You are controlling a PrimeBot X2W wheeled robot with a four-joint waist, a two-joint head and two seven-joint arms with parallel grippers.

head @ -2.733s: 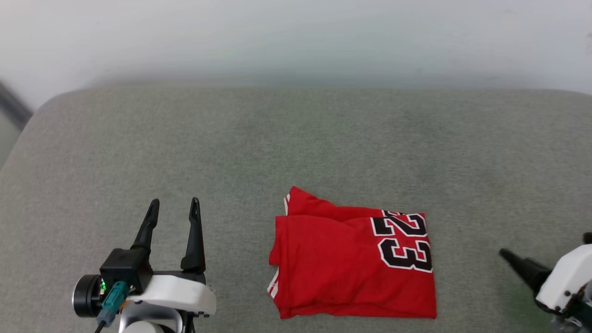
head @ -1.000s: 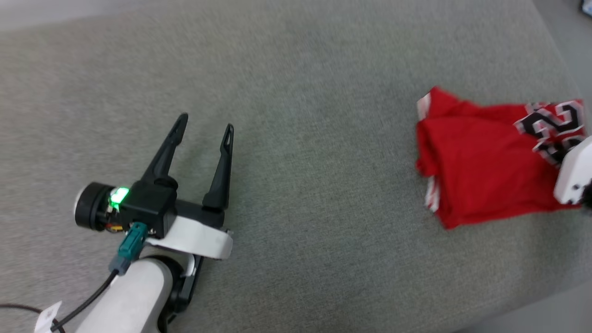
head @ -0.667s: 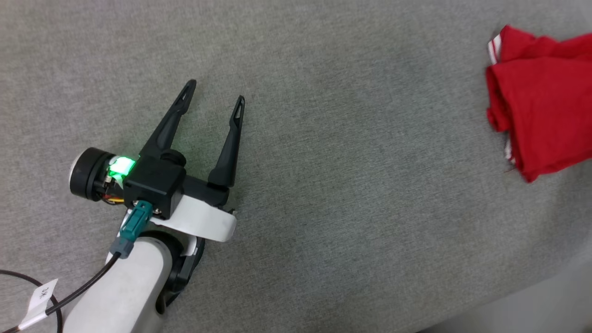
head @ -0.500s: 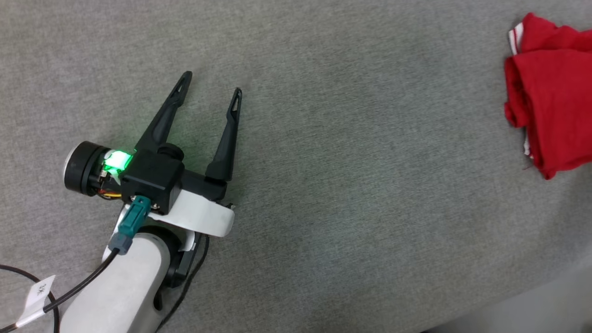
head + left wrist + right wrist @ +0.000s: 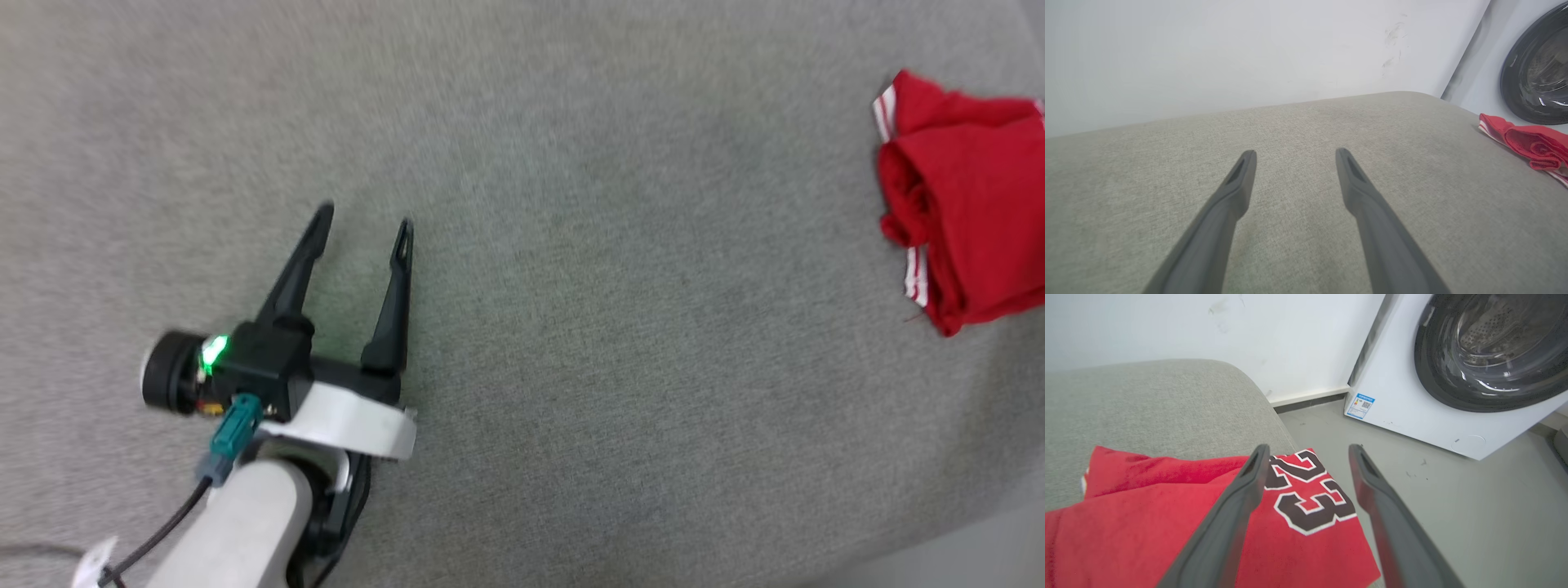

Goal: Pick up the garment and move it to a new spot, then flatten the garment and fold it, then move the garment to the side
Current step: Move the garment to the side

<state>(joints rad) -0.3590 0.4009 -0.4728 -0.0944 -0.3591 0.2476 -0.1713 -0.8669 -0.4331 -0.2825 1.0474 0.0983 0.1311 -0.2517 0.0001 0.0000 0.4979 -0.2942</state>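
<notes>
The garment (image 5: 971, 212), a folded bright red jersey with white striped trim, lies at the right end of the grey cushioned surface (image 5: 571, 286). Its black number 23 faces up in the right wrist view, where the garment (image 5: 1167, 522) reaches the cushion's right edge. My right gripper (image 5: 1308, 451) hovers open just above the garment, nothing between its fingers. Far to the left, my left gripper (image 5: 363, 220) stands open over bare cushion. From the left wrist view the left gripper (image 5: 1294, 153) points across the cushion, with the garment (image 5: 1531, 141) low at the far right.
A white washing machine (image 5: 1453, 375) with a dark round door stands on the grey floor (image 5: 1453, 506) just past the cushion's right end. A white wall (image 5: 1249, 53) runs behind the cushion. Bare cushion stretches between the left gripper and the garment.
The right gripper stands open above the garment. The garment now sits at the picture's right edge. The left gripper stays open.
</notes>
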